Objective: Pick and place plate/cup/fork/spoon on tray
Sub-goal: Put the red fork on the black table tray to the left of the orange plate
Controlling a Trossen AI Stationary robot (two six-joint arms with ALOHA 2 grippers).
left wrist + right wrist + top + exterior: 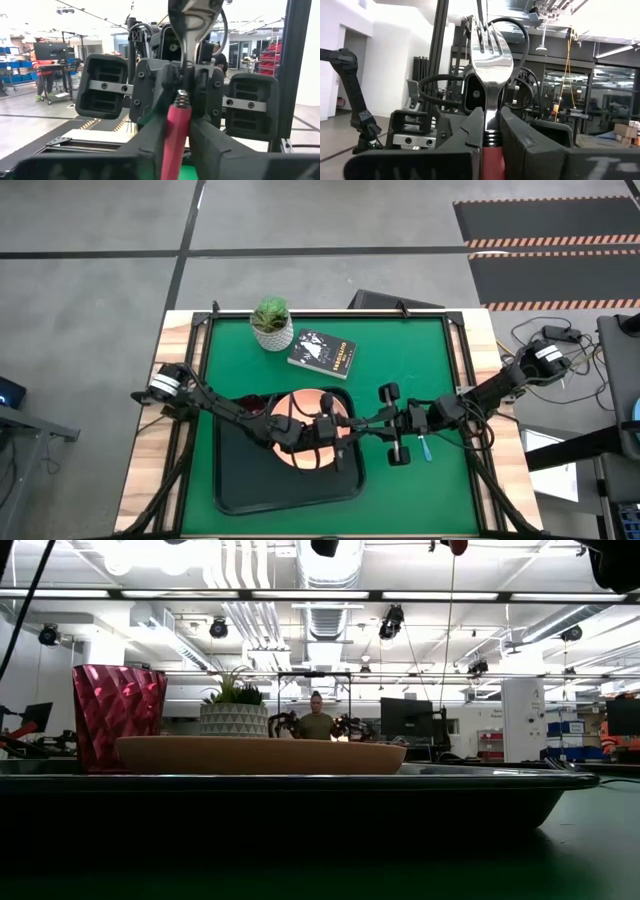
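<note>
The pink-handled fork (490,55) stands upright, tines up, between my two grippers, which face each other above the right part of the salmon-pink plate (305,412). My left gripper (335,430) and my right gripper (362,423) are both shut on the fork. The plate and the maroon cup (258,408) rest on the black tray (250,480). The blue-handled spoon (424,448) lies on the green mat to the right of the tray. The low view shows the cup (118,715), the plate (260,755) and the tray (300,800), and black parts of the grippers at its top edge. My left gripper pinches the fork's pink handle (175,135) between its two fingers, coming level from the table's left. The fingers lie across the handle. The fork stands upright, lifted clear of the plate. My right gripper pinches the fork where the pink handle meets the metal neck (490,134), between its two fingers, coming level from the table's right. The fingers lie across the fork. The tines (489,35) stand up above the fingers.
The black shape over the mat just right of the tray is part of my right gripper. A white pot with a green plant (271,323) and a small black book (322,353) stand at the far side. A person (318,723) is in the room beyond.
</note>
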